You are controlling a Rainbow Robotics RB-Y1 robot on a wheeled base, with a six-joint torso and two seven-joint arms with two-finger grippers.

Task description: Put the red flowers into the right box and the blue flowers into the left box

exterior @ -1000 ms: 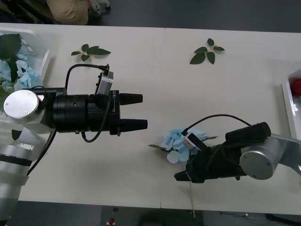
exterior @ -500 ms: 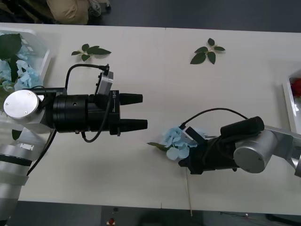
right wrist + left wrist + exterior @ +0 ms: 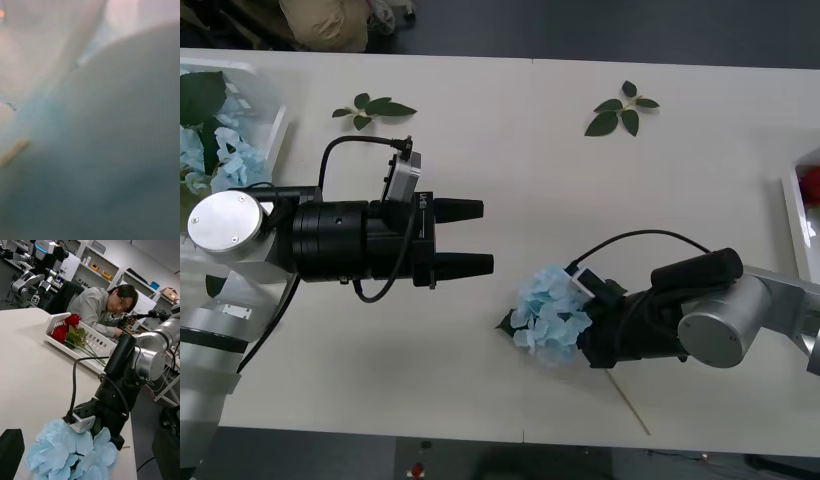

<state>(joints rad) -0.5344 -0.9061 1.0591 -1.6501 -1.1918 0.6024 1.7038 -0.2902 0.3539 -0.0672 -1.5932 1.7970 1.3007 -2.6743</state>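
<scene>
Front view: the right claw [image 3: 592, 330] sits low over the bench [image 3: 580, 200] near its front edge, clenched on a blue flower [image 3: 546, 310]. The pale-blue head juts out toward the left arm, and the thin stem [image 3: 627, 398] trails back toward the front edge. The left claw [image 3: 472, 236] hovers above the bench's left half, its black fingers [image 3: 460, 209] spread apart and holding nothing. More blue flowers [image 3: 220, 155] lie in the left box [image 3: 272, 120] at the far left corner. Red flowers [image 3: 810, 185] show in the right box [image 3: 792, 215] at the right edge. Two leaf sprigs [image 3: 372, 108] lie near the far edge.

Right wrist view: a blurred pale-blue mass [image 3: 93, 150] sits close to the lens.

Left wrist view: the blue flower [image 3: 71, 450] is held by the right claw [image 3: 90, 423], and beyond lie red flowers [image 3: 65, 328] in the right box [image 3: 93, 341].
</scene>
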